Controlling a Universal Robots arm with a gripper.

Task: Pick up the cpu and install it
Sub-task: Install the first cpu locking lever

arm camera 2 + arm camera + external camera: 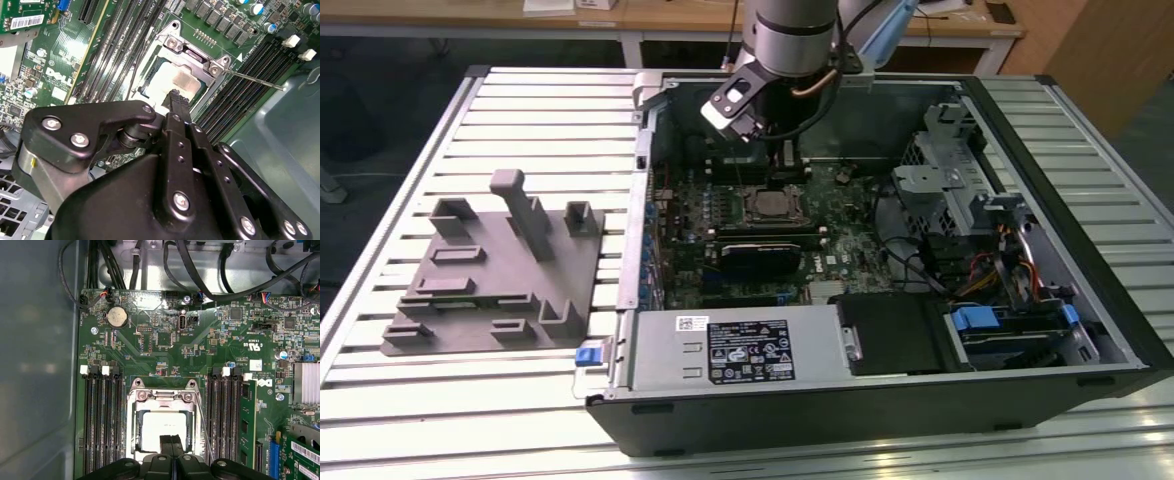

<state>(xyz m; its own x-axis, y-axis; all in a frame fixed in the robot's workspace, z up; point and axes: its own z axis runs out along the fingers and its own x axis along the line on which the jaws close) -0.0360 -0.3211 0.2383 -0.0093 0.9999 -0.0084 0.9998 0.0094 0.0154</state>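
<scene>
The cpu [159, 426] lies flat in its socket on the motherboard, its pale silver top showing inside the metal retention frame [161, 396]. It also shows in the second wrist view as the cpu [176, 79] and in the exterior view as the cpu [767, 206], near the middle of the open computer case [1067, 330]. My gripper [170, 441] hangs just above the chip's near edge with its two black fingers pressed together and nothing between them. In the second wrist view the gripper [176, 98] tips reach over the chip. In the exterior view the gripper [781, 158] is inside the case, above the socket.
A grey moulded tray [494, 270] lies on the slatted table at the exterior view's left. A black graphics card [761, 256] sits just in front of the socket. Memory slots [102, 425] flank the socket. The power supply [734, 350], drive bays [961, 180] and cables crowd the case.
</scene>
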